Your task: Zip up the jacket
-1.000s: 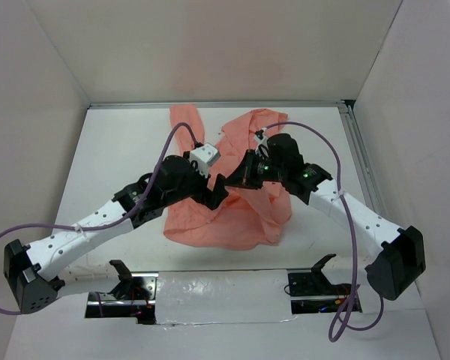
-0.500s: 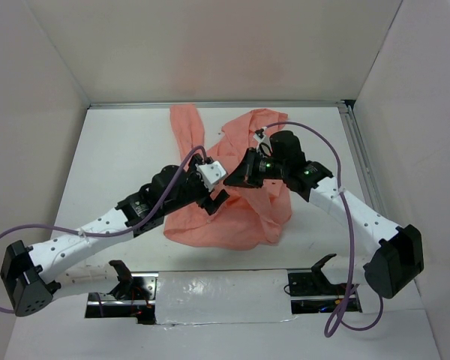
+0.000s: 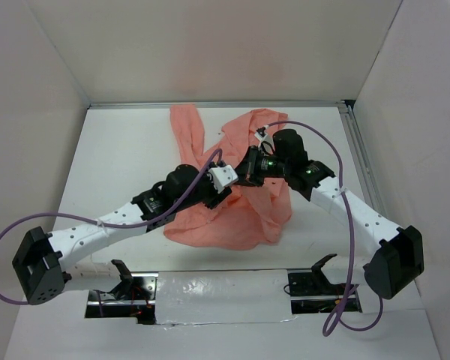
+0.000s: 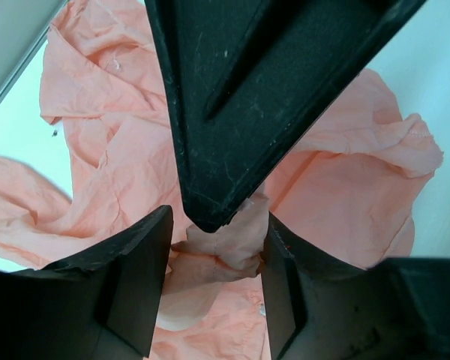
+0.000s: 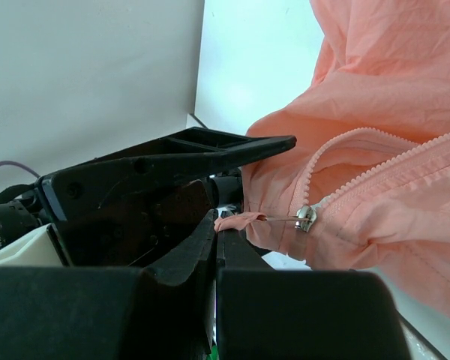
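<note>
Two end effectors meet over the middle of the jacket, which lies crumpled on the white worktop with one sleeve stretched away from its far left corner; the left end effector hangs over the jacket's left half and the right end effector over its centre, the two nearly touching; in the right wrist view the right end effector's fingers are pressed together, pinching the zipper pull, a small pink tab that runs to the silver slider at the jacket's front edge; from the slider two rows of pink zipper teeth spread apart across the jacket, so the front is unzipped beyond that point; the cloth around the slider is lifted off the worktop; in the left wrist view the left end effector's fingers are spread, with a bunched fold of the jacket lying in the gap between them and the black tip of the right end effector reaching down toward that same fold; whether the fold touches either left finger cannot be told; the rest of the jacket spreads wrinkled beneath both.
</note>
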You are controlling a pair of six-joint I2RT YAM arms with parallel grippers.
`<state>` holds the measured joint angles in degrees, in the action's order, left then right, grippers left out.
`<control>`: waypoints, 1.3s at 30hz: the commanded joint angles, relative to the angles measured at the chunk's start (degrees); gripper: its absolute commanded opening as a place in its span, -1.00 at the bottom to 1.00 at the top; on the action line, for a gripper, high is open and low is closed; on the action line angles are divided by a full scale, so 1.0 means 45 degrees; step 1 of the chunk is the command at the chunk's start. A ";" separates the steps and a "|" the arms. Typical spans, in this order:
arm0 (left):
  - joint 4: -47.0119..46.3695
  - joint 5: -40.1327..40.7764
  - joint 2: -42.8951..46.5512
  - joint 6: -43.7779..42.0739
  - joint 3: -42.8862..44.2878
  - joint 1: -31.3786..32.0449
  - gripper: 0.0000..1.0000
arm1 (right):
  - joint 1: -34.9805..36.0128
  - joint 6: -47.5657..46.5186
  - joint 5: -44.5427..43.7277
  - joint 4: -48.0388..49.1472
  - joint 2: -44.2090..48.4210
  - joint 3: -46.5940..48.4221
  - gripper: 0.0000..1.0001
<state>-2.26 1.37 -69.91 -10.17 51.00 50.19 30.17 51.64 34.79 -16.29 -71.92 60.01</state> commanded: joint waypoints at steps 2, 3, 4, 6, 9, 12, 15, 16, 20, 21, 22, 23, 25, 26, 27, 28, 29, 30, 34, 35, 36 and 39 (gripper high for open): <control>-0.1370 -0.0440 0.0593 -0.0161 0.0405 0.0057 0.22 | -0.0104 0.0087 0.0336 0.0867 0.0240 0.0181 -1.00; -0.1469 -0.0556 0.0768 -0.0122 0.0250 0.0057 0.24 | -0.0104 0.0126 0.0356 0.0906 0.0240 0.0180 -1.00; -0.1605 -0.0770 0.0886 -0.0180 0.0151 0.0057 0.25 | -0.0104 0.0127 0.0356 0.0906 0.0163 0.0180 -1.00; -0.1860 -0.0967 0.1023 -0.0219 -0.0006 0.0057 0.30 | -0.0084 0.0166 0.0453 0.0984 0.0123 0.0161 -1.00; -0.2250 -0.0968 0.0926 -0.0375 -0.0123 0.0056 0.23 | -0.0084 0.0185 0.0551 0.1062 0.0084 0.0200 -1.00; -0.2194 -0.0754 0.0576 -0.0571 0.0013 0.0037 -0.08 | -0.0103 0.0166 0.0551 0.1024 0.0103 0.0258 -1.00; -0.1920 -0.0519 0.0204 -0.0610 0.0287 0.0056 -0.09 | -0.0123 0.0224 0.0629 0.1101 0.0104 0.0258 -1.00; -0.1803 -0.0557 0.0126 -0.0610 0.0326 0.0057 -0.03 | -0.0143 0.0205 0.0629 0.1101 0.0103 0.0278 -1.00; -0.1782 -0.0557 0.0144 -0.0513 0.0268 0.0037 0.32 | -0.0162 0.0185 0.0688 0.1062 0.0084 0.0337 -1.00; -0.1763 -0.0557 0.0145 -0.0512 0.0268 0.0037 0.34 | -0.0182 0.0166 0.0649 0.1043 0.0084 0.0356 -1.00; -0.1802 -0.0519 0.0164 -0.0532 0.0268 0.0037 0.33 | -0.0201 0.0146 0.0668 0.0985 0.0084 0.0395 -1.00; -0.1860 -0.0383 0.0126 -0.0532 0.0268 0.0037 0.32 | -0.0221 0.0127 0.0668 0.0984 0.0084 0.0395 -1.00; -0.1958 -0.0362 0.0086 -0.0571 0.0268 0.0037 0.28 | -0.0221 0.0146 0.0668 0.1062 0.0103 0.0356 -1.00; -0.2016 -0.0381 0.0028 -0.0590 0.0287 0.0037 0.16 | -0.0202 0.0146 0.0668 0.1062 0.0103 0.0356 -1.00; -0.2036 -0.0382 0.0047 -0.0591 0.0306 0.0037 0.09 | -0.0221 0.0146 0.0668 0.1062 0.0084 0.0356 -1.00; -0.2114 -0.0459 0.0047 -0.0591 0.0307 0.0037 -0.02 | -0.0221 0.0146 0.0707 0.1043 0.0065 0.0318 -1.00; -0.2114 -0.0556 0.0066 -0.0610 0.0307 0.0037 -0.12 | -0.0221 0.0185 0.0746 0.1062 -0.0013 0.0337 -1.00; -0.2153 -0.0848 0.0086 -0.0668 0.0287 0.0037 -0.25 | -0.0221 0.0185 0.0824 0.1101 -0.0033 0.0298 -1.00; -0.2329 -0.0909 0.0086 -0.0903 0.0131 0.0037 -1.00 | -0.0279 0.0283 0.0786 0.1180 -0.0072 0.0278 -1.00; -0.2291 -0.0909 0.0086 -0.0961 0.0131 0.0037 -1.00 | -0.0279 0.0341 0.0708 0.1238 -0.0072 0.0278 -1.00; -0.2271 -0.0928 0.0106 -0.1000 0.0111 0.0056 -1.00 | -0.0318 0.0419 0.0611 0.1277 -0.0092 0.0239 -1.00; -0.2426 -0.1006 0.0281 -0.1020 -0.0200 0.0056 -1.00 | -0.0455 0.0907 0.0123 0.1920 -0.0014 -0.0014 -1.00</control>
<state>-7.84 -0.38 -69.65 -13.52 50.63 49.78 28.42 53.58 36.73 -13.89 -72.10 59.96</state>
